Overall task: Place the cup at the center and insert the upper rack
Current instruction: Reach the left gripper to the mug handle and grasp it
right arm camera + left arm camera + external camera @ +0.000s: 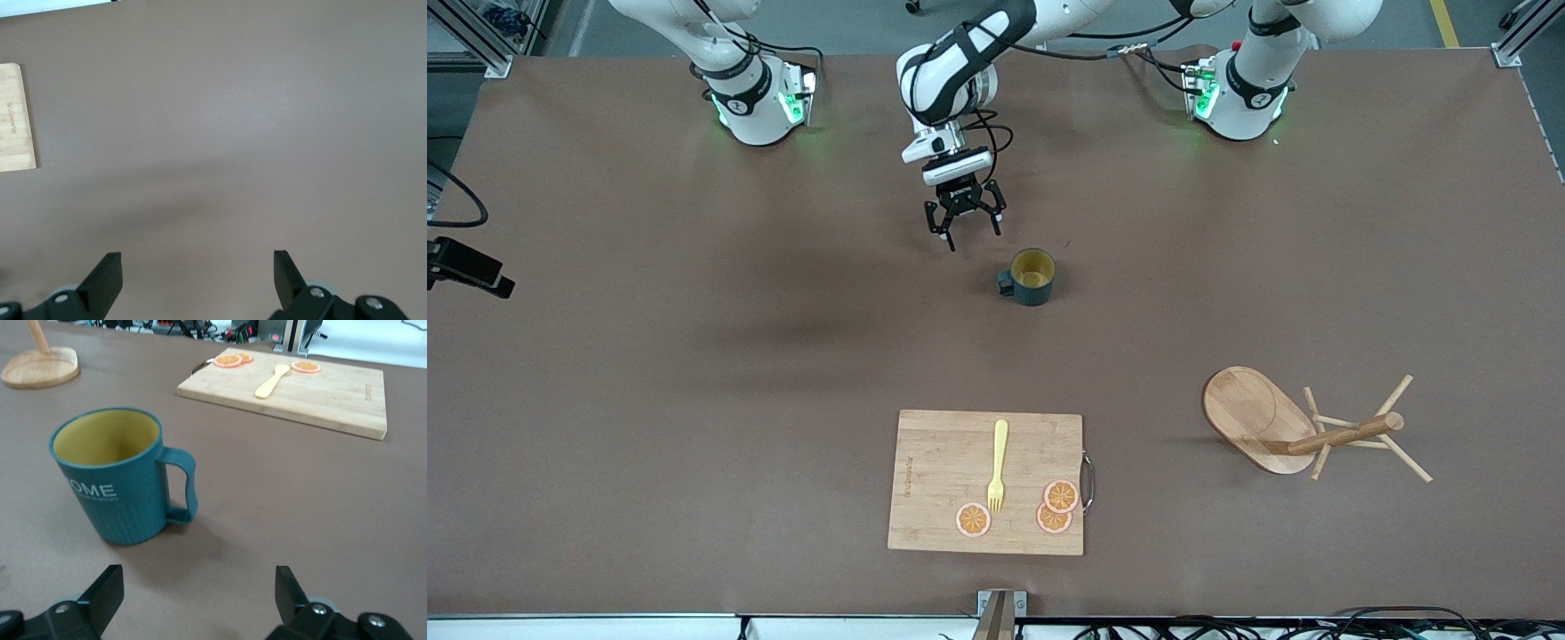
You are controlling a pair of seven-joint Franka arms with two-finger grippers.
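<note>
The cup (1033, 276) stands upright on the brown table (694, 356), dark teal with a yellow inside. Its handle (181, 483) points toward the right arm's end. My left gripper (965, 218) hangs open low over the table beside the cup, apart from it, and nothing is between its fingers (107, 587). The upper rack (1303, 427), a wooden mug tree, stands upright toward the left arm's end, its oval base (40, 367) flat on the table. My right gripper (197, 259) is open over bare table and shows partly at the left edge of the front view.
A wooden cutting board (987, 480) lies near the front camera's edge of the table. It carries a yellow fork (998, 462) and three orange slices (1058, 507). One end of the board (15, 120) shows in the right wrist view.
</note>
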